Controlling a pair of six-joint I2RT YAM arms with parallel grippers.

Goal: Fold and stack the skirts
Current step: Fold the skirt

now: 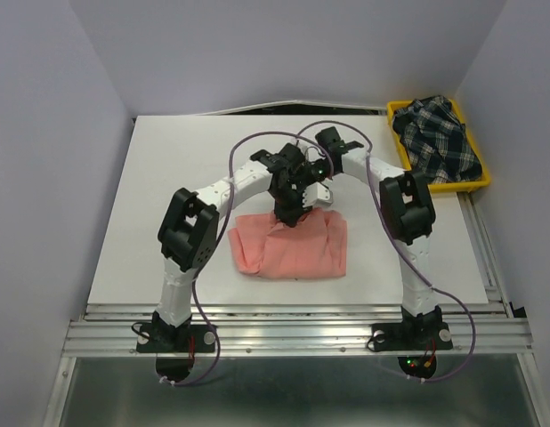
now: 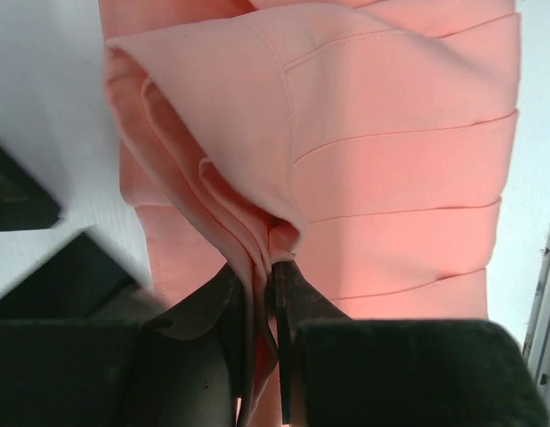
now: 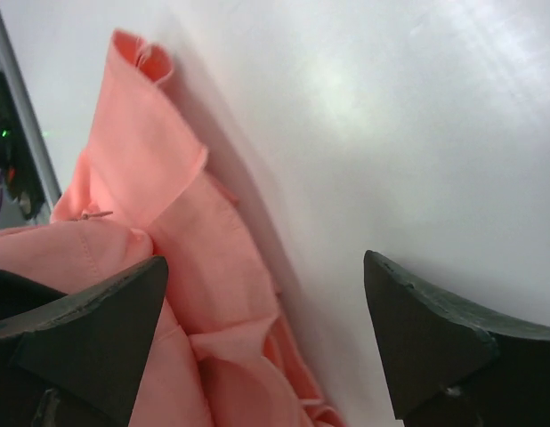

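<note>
The salmon-pink pleated skirt lies partly folded on the white table, near the middle. My left gripper stands at its far edge and is shut on a bunched fold of the pink skirt, lifting it a little. My right gripper hovers just behind the middle of the skirt's far edge, wide open and empty; in the right wrist view the pink cloth lies under its left finger. The dark plaid skirt sits crumpled in the yellow tray.
The yellow tray stands at the table's far right corner. The white table ends at a metal rail along the near edge where both arm bases are bolted. Grey walls close in on the left, back and right.
</note>
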